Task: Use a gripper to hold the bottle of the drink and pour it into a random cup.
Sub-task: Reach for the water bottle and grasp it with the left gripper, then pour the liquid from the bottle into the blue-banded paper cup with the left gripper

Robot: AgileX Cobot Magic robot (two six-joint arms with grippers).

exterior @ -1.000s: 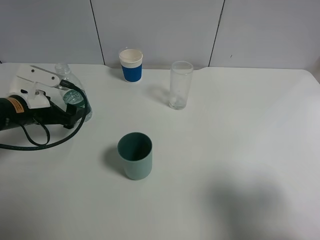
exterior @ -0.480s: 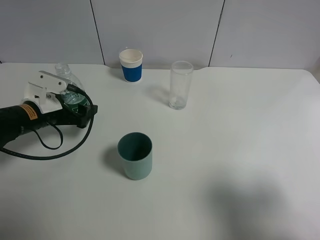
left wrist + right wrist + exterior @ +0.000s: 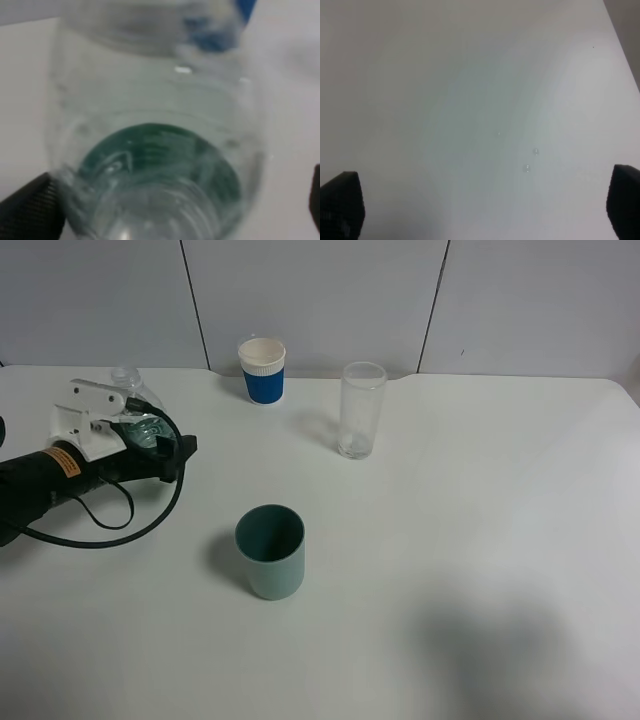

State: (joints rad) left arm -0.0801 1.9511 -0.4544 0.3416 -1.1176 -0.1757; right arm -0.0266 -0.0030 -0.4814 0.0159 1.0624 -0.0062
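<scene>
The clear plastic bottle (image 3: 141, 426) with a dark green label stands at the far left of the table, partly hidden by my left arm. My left gripper (image 3: 122, 426), white housing on a black arm, is at the bottle. In the left wrist view the bottle (image 3: 160, 150) fills the frame between the two black fingertips (image 3: 30, 206), which stand wide apart; the jaws are open around it. My right gripper (image 3: 480, 210) is open over bare table and is out of the exterior view. A teal cup (image 3: 270, 551) stands in the middle.
A blue and white paper cup (image 3: 262, 371) stands at the back, with a tall clear glass (image 3: 361, 410) to its right. A black cable (image 3: 110, 530) loops on the table below the left arm. The white table (image 3: 480, 540) runs to the back wall.
My left arm has moved right and a little towards the back, bringing the gripper up around the bottle. The cable loop has shifted with it. The cups have not moved.
</scene>
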